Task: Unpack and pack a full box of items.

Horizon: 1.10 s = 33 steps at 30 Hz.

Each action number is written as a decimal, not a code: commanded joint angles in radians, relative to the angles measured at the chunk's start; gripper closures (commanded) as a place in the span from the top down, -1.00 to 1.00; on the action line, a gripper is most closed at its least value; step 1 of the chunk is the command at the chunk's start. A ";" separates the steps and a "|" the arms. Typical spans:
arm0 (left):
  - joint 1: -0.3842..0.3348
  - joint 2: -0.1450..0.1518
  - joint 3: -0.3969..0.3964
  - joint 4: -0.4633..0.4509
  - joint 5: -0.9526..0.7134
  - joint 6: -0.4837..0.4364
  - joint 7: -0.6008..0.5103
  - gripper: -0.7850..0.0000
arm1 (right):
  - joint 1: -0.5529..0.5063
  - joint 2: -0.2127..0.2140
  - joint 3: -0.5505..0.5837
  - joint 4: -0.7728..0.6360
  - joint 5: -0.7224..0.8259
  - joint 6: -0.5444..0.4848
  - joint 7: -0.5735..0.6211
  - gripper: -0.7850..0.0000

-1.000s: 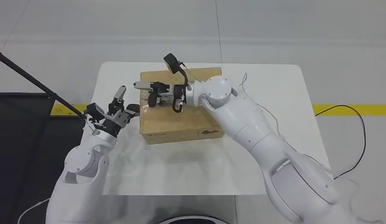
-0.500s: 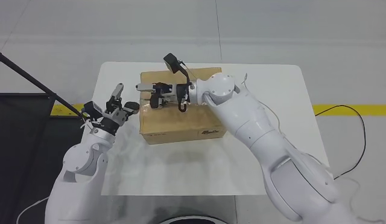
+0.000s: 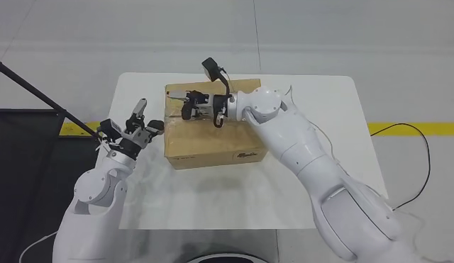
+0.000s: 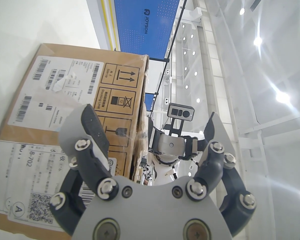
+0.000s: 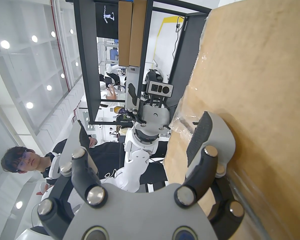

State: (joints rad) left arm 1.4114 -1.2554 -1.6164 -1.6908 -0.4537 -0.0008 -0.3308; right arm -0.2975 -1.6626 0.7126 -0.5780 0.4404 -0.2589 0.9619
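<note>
A closed cardboard box (image 3: 213,132) stands in the middle of the white table (image 3: 319,121); its side with shipping labels (image 4: 65,96) faces my left gripper. My left gripper (image 3: 142,123) (image 4: 152,128) hovers open just left of the box, nothing between its fingers. My right gripper (image 3: 186,101) (image 5: 142,136) is open at the box's top left edge. One of its fingers (image 5: 202,133) lies over the box top (image 5: 252,76) by loose clear tape (image 5: 182,121); the other finger is raised above the box.
A black pole (image 3: 35,93) slants toward the table's left side above a black sheet (image 3: 28,157). A dark cable (image 3: 418,149) loops on the floor at the right. Bare table surface lies right of the box and in front of it.
My right gripper has shifted a little toward the box's far edge and to the right along the top. The left gripper has stayed almost in place.
</note>
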 commanded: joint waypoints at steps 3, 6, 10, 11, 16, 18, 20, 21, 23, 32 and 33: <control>0.000 -0.001 -0.014 -0.001 -0.024 -0.015 0.020 1.00 | -0.007 0.007 0.011 -0.023 -0.026 0.013 0.004 1.00; 0.003 0.000 -0.025 -0.004 -0.035 -0.017 0.027 1.00 | -0.027 0.054 0.073 0.015 -0.040 -0.044 0.090 1.00; 0.006 0.000 -0.036 -0.005 -0.047 -0.027 0.037 1.00 | -0.067 0.093 0.117 -0.058 -0.075 -0.017 0.122 1.00; 0.006 0.000 -0.038 -0.005 -0.052 -0.028 0.041 1.00 | -0.080 0.102 0.129 -0.081 -0.084 -0.008 0.123 1.00; 0.003 0.000 -0.047 -0.002 -0.066 -0.025 0.047 1.00 | -0.148 0.144 0.185 -0.206 -0.131 0.033 0.121 1.00; 0.001 0.000 -0.049 -0.004 -0.066 -0.024 0.050 1.00 | -0.178 0.162 0.217 -0.253 -0.147 0.037 0.127 1.00; 0.001 0.000 -0.049 -0.005 -0.066 -0.023 0.050 1.00 | -0.207 0.177 0.242 -0.304 -0.167 0.050 0.119 1.00; 0.000 0.000 -0.048 -0.006 -0.066 -0.021 0.051 1.00 | -0.221 0.184 0.255 -0.329 -0.177 0.058 0.112 1.00; -0.001 0.000 -0.048 -0.009 -0.066 -0.020 0.052 1.00 | -0.249 0.196 0.278 -0.376 -0.195 0.077 0.095 1.00; -0.002 0.001 -0.049 -0.013 -0.062 -0.017 0.054 1.00 | -0.375 0.263 0.447 -0.545 -0.253 0.138 0.071 1.00; -0.003 0.001 -0.048 -0.012 -0.061 -0.015 0.053 1.00 | -0.392 0.270 0.466 -0.569 -0.255 0.145 0.074 1.00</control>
State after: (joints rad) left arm 1.4090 -1.2543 -1.6652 -1.7037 -0.5155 -0.0177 -0.2768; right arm -0.6732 -1.3986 1.1587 -1.1241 0.1866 -0.1196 1.0342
